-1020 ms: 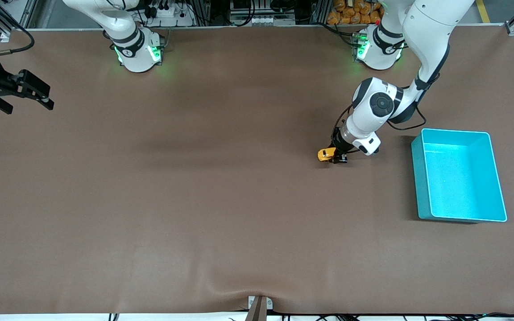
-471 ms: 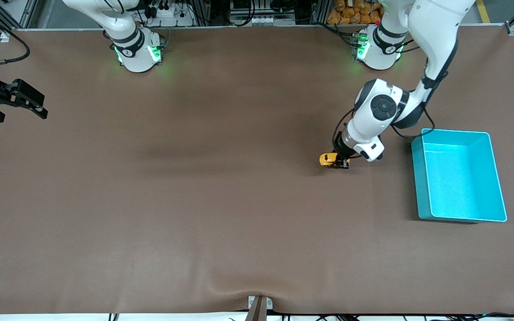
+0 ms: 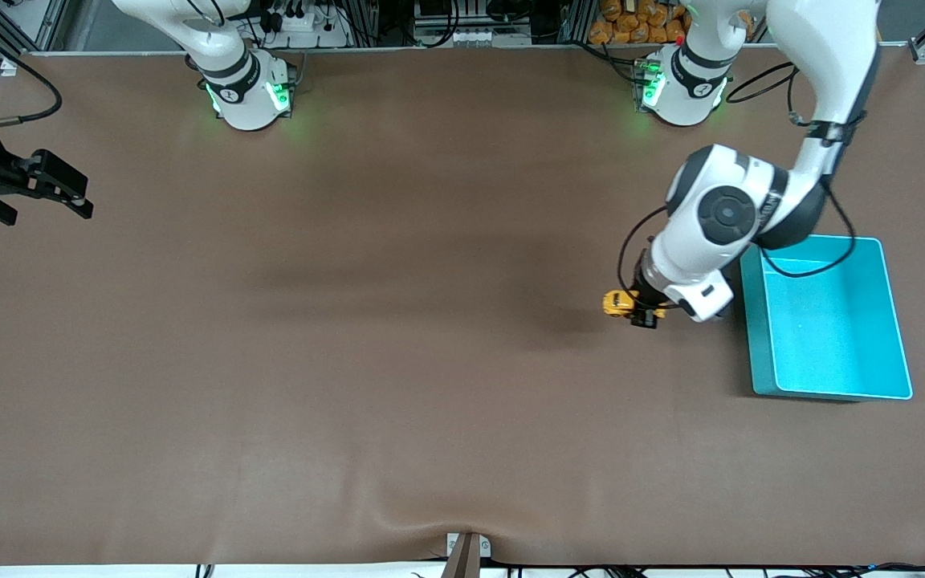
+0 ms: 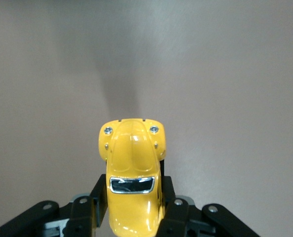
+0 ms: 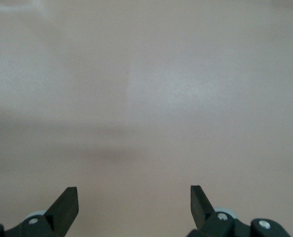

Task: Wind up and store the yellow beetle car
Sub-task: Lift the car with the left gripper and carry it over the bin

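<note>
Both claws show: the left claw [image 3: 644,314] pinches the yellow beetle car [image 3: 617,303] above the tabletop [image 3: 398,361], right of centre frame beside the cyan bin [image 3: 832,385]; the right claw [image 3: 43,191] waits spread at frame's left edge.

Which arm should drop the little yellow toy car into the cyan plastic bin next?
The left. The left gripper is shut on the small yellow beetle-shaped toy car, in the air right beside the cyan plastic bin. The right gripper waits open at the right arm's end of the brown table.
</note>
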`<state>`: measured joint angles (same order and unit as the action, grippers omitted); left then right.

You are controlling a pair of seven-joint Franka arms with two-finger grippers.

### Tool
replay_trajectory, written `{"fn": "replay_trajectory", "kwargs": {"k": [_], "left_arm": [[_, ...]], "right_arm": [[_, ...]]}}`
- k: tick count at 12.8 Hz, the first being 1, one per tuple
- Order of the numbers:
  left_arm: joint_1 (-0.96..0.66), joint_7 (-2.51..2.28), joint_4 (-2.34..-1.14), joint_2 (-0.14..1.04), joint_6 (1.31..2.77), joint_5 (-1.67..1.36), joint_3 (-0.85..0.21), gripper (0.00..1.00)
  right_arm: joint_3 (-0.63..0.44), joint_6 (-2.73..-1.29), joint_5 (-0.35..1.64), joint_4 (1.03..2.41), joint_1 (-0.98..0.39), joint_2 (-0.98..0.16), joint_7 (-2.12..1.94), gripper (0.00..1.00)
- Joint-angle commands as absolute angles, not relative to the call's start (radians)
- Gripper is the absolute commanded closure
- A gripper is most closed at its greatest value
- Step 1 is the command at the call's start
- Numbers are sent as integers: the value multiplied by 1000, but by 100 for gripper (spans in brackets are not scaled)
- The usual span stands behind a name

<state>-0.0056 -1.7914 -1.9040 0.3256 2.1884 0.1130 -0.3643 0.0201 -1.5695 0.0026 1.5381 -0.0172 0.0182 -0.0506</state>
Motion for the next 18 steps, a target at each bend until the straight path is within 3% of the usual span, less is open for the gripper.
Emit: {"fn": "replay_trajectory", "kwargs": {"k": [1, 18], "left_arm": [[64, -1644, -1835, 330, 2094, 133, -368, 100], [465, -271, -1844, 324, 2092, 146, -370, 100]], "right_arm": [[6, -1554, -8, 1509, -34, 8, -46, 0], [6, -1562, -6, 1514, -31, -18, -46, 0]]}}
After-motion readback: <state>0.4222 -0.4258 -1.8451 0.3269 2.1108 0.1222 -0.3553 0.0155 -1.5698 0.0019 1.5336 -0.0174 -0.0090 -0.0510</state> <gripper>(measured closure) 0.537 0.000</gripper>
